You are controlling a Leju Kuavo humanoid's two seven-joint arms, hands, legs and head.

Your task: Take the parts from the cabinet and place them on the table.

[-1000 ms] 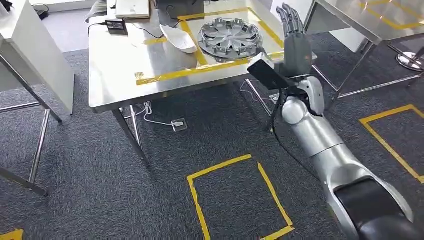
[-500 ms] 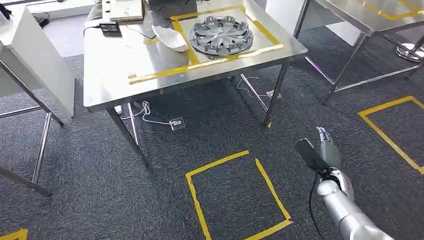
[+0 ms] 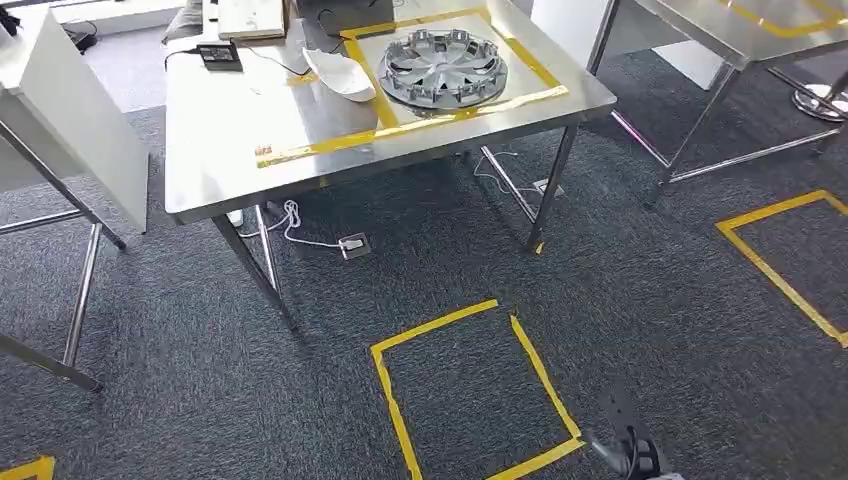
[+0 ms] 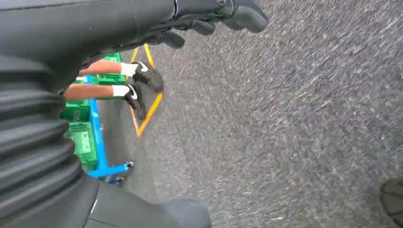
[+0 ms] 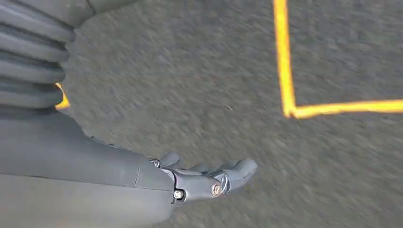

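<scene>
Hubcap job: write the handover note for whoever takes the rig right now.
Left hand: holds nothing, hangs over the carpet.
Right hand: holds nothing, low beside the body, over the carpet near a yellow tape corner.
Hubcap lies flat on the table, inside the taped square. A white part rests just outside it.
Done: hubcap placed.
Left: the inside of the cabinet is out of sight, so check it for further parts.

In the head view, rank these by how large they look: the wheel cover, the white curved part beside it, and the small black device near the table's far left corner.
Largest to smallest, as they look in the head view:
1. wheel cover
2. white curved part
3. small black device
All three lie on the same table at a similar distance, so the order seems safe.
</scene>
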